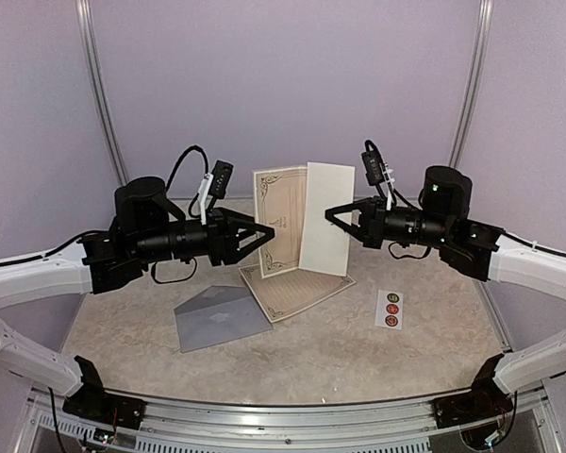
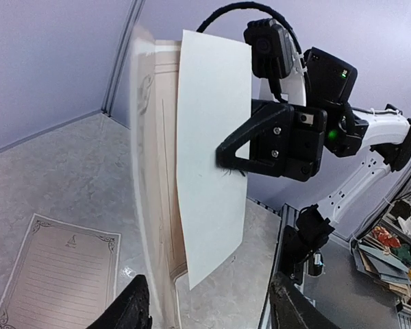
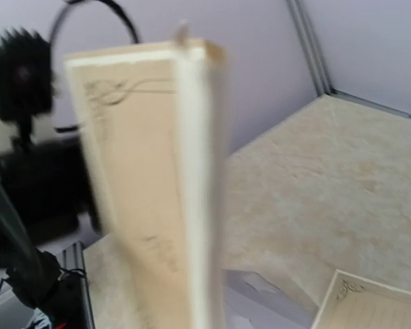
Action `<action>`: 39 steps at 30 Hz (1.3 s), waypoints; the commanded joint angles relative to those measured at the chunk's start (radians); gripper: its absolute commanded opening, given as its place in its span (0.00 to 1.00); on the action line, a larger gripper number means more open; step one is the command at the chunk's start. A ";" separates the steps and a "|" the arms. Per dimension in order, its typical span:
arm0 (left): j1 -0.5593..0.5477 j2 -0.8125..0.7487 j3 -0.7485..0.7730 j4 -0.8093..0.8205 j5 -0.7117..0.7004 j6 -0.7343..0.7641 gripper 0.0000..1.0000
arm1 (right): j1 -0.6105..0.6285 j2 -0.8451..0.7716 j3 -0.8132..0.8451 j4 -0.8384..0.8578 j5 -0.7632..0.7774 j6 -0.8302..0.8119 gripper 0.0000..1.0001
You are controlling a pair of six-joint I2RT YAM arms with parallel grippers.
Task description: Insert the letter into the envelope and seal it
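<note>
Early stage. Right gripper [image 1: 330, 213] pinched the letter [image 1: 283, 203] upright in mid-air. Left gripper [image 1: 267, 234] jaws were spread near its left edge. Envelope [image 1: 222, 316] lay flat at 7 o'clock from it, apparently unfilled. 2 steps left: insertion, sealing.

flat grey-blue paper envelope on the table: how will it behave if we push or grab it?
The flat grey-blue paper envelope lies flush on the beige tabletop, so a push would probably slide it rather than lift it. It looks thin, so it is likely light and floppy, and would sag if pinched by one edge.
</note>
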 commanded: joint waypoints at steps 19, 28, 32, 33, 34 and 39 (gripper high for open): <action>0.019 -0.041 -0.038 0.133 0.092 -0.099 0.71 | 0.010 0.023 0.009 0.137 -0.400 0.027 0.00; -0.063 0.102 0.026 0.267 0.221 -0.135 0.76 | 0.029 0.075 0.027 0.169 -0.448 0.046 0.00; -0.067 0.141 0.033 0.305 0.230 -0.158 0.73 | 0.032 0.078 0.027 0.189 -0.481 0.058 0.00; -0.068 0.150 0.035 0.309 0.234 -0.161 0.68 | 0.031 0.080 0.026 0.189 -0.492 0.060 0.00; -0.068 0.155 0.037 0.315 0.244 -0.164 0.62 | 0.031 0.082 0.027 0.186 -0.499 0.059 0.00; -0.069 0.165 0.030 0.367 0.280 -0.176 0.27 | 0.031 0.077 0.029 0.145 -0.488 0.039 0.00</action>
